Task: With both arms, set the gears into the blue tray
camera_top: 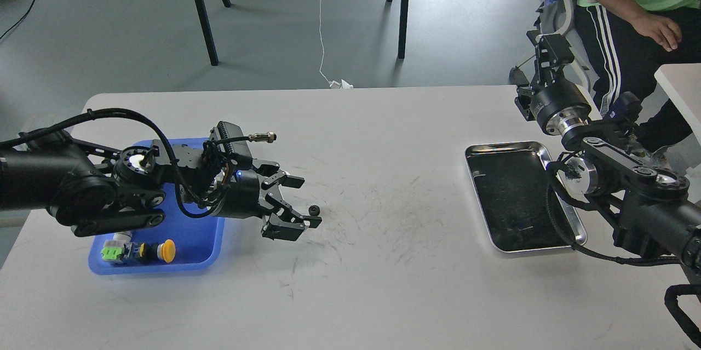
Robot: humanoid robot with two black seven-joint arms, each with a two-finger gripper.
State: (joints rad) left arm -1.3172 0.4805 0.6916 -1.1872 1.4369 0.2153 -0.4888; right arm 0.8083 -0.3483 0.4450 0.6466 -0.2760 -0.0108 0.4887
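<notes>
Gear (314,210) lies beside open left fingers (306,222), near blue tray (211,240).

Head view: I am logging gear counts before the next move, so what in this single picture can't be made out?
- Shallow blue plastic tray: the black left arm covers most of it, so any gears inside are hidden.
- Tiny black toothed gear: too small to tell whether the left pincer touches it.
- Right pincer: seen side-on and dark; open or shut is unclear.
- Silver metal tray: the right arm hides its right rim.
</notes>
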